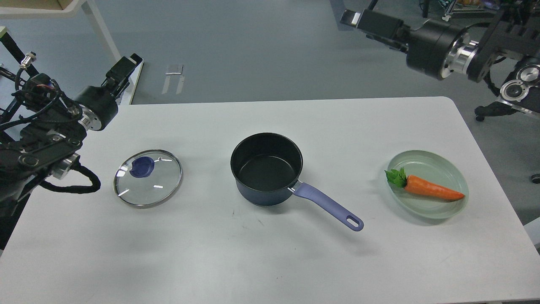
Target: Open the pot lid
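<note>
The dark blue pot (266, 169) stands uncovered in the middle of the white table (270, 261), its purple handle (327, 205) pointing to the front right. The glass lid (147, 177) with a blue knob (142, 166) lies flat on the table to the pot's left. My left gripper (125, 67) is raised beyond the table's back left edge, well clear of the lid; its fingers cannot be told apart. My right gripper (356, 17) is raised high at the back right, far from the pot, and holds nothing that I can see; its fingers cannot be told apart.
A pale green plate (438, 209) with an orange carrot (432, 190) sits on the right of the table. White desk legs and a black frame stand on the floor at the back left, and a chair base at the right.
</note>
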Robot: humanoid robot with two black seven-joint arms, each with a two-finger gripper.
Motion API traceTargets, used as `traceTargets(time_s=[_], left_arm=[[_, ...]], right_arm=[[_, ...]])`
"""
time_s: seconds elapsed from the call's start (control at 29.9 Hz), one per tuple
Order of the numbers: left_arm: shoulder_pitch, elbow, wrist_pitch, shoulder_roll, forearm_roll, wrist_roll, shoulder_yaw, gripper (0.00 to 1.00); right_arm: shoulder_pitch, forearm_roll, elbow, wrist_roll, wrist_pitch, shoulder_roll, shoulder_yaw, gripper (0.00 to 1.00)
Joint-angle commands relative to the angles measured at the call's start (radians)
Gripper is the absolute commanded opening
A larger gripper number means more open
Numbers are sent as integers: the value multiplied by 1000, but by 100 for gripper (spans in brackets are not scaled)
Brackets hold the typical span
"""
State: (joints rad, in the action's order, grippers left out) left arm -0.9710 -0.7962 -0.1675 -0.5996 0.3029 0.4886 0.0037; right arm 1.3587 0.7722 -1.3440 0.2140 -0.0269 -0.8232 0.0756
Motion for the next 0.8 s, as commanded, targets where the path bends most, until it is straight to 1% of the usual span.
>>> traceTargets(time_s=[0.0,0.1,0.27,0.37,0.47,0.64,0.77], left_arm=[[2,6,32,40,-200,0,-69,99],[5,6,48,52,-261,0,-114,99],[24,6,57,96,-310,0,-172,99],[34,6,82,107,-373,0,-180,99],[49,6,129,119,-441,0,-182,99],[101,6,218,123,-554,0,-183,99],[127,6,259,124,-584,0,-224,99]], right_arm=[[-111,-46,91,1,-8,21,142,100],[-171,-169,179,2,-7,70,205,100],[-217,-405,324,4,-8,171,243,100],[-240,-531,390,13,-8,219,280,100],[-279,-655,454,24,-8,271,351,100],[-361,-797,568,38,-8,406,544,100],[-441,-811,602,31,1,478,711,100]])
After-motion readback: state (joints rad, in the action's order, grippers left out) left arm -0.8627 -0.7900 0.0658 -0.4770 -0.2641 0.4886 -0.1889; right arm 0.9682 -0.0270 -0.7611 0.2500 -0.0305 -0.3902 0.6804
